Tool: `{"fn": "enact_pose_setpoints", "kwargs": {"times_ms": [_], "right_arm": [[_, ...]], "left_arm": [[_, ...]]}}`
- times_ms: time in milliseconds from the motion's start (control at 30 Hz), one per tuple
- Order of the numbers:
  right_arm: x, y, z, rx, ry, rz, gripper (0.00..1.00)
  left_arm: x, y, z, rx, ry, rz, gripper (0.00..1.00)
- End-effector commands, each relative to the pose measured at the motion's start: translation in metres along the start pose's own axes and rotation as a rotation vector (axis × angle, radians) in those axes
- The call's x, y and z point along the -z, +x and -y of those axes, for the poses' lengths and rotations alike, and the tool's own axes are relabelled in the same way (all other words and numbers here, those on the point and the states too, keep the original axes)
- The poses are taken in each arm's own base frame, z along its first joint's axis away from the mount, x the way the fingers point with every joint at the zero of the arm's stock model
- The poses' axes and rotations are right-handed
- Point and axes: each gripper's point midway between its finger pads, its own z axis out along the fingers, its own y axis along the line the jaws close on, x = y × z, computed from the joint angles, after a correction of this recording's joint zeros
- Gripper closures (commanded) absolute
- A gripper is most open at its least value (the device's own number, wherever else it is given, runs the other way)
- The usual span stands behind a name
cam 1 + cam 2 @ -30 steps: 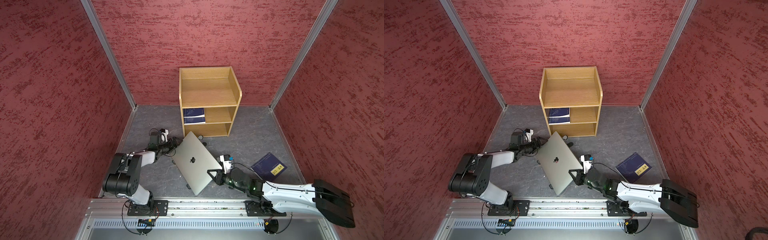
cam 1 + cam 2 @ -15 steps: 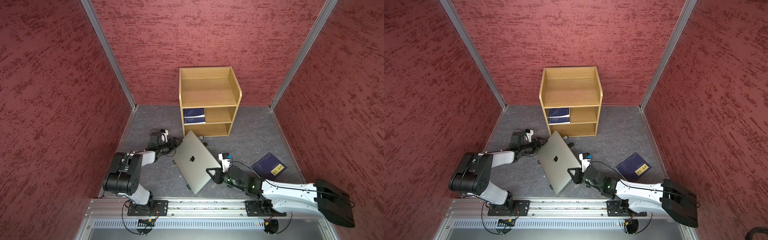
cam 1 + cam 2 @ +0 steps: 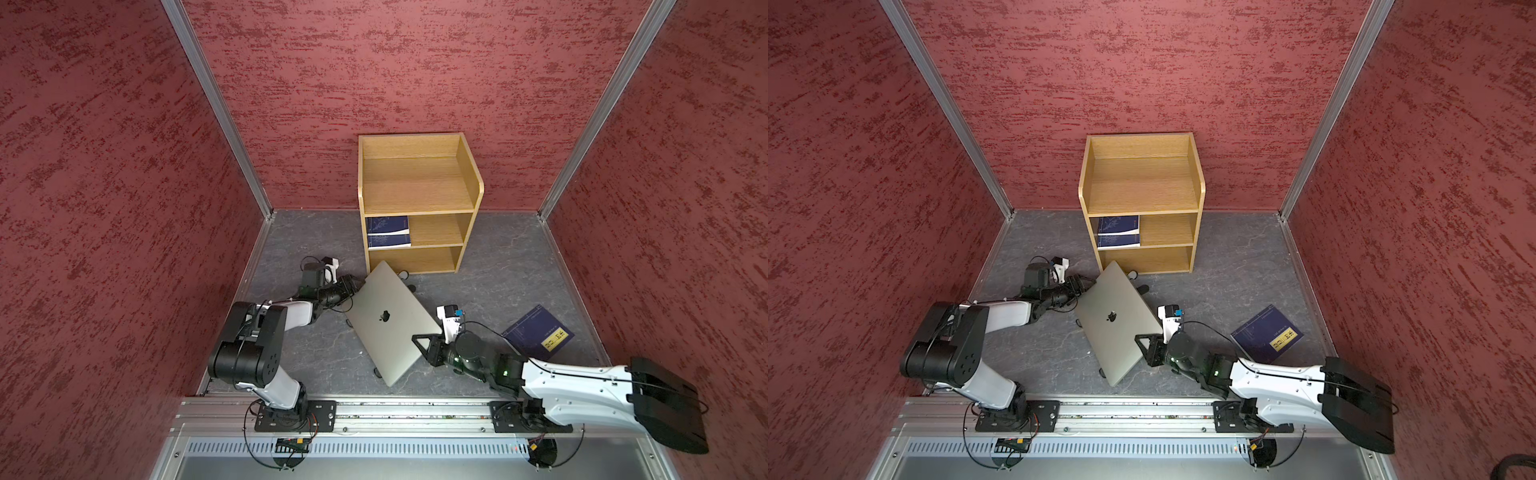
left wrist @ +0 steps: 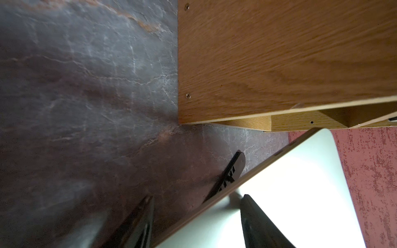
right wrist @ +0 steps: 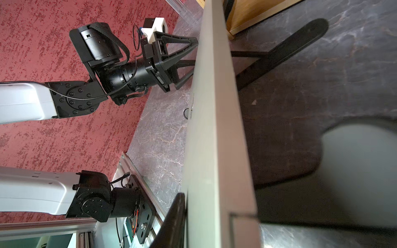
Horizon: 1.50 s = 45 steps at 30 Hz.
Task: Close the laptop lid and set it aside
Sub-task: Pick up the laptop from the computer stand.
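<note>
Laptop (image 3: 390,332) sitting over black stand (image 5: 300,38), lid (image 3: 1113,328) shut | right claw (image 3: 428,345) pinching one edge | left claw (image 3: 353,289) straddling opposite edge, clamped or not: cannot tell

A: Site type?
B: Robot lab test cell. Three red textured wall panels (image 3: 415,83) met at bare aluminium posts (image 3: 216,108) and boxed in a small grey stone-print floor (image 3: 498,270).
A: Other evidence?
B: Two white-and-black robot arms (image 3: 286,316) were bolted to an aluminium rail (image 3: 395,411) along the open side, with loose cables (image 3: 266,440) hanging at the bases. A lone wooden shelf unit (image 3: 415,183) stood by the back panel. The grey strip (image 3: 374,471) past the rail was possibly a bench top, but too little of it showed.
</note>
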Motion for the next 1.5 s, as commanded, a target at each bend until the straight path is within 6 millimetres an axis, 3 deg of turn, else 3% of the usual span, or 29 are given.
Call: {"fn": "enact_pose_setpoints", "kwargs": {"times_ms": [0,567,867,1100,1467], "right_arm": [[0.0,-0.028,-0.02,0.047,-0.022,0.109,0.74],[-0.002,-0.038,-0.018,0.052,0.03,0.148,0.7],[-0.004,-0.046,-0.018,0.04,0.039,0.194,0.66],[-0.011,-0.046,-0.02,0.002,0.02,0.201,0.72],[-0.003,-0.05,-0.024,-0.039,-0.01,0.218,0.95]], "left_arm": [[-0.007,0.027,0.0,0.019,0.008,-0.097,0.37],[-0.005,0.034,0.02,-0.001,0.081,-0.12,0.38],[-0.006,0.037,0.022,-0.004,0.085,-0.125,0.38],[-0.006,0.038,0.021,-0.003,0.085,-0.126,0.38],[0.011,0.019,0.023,-0.012,0.055,-0.044,0.39]]}}
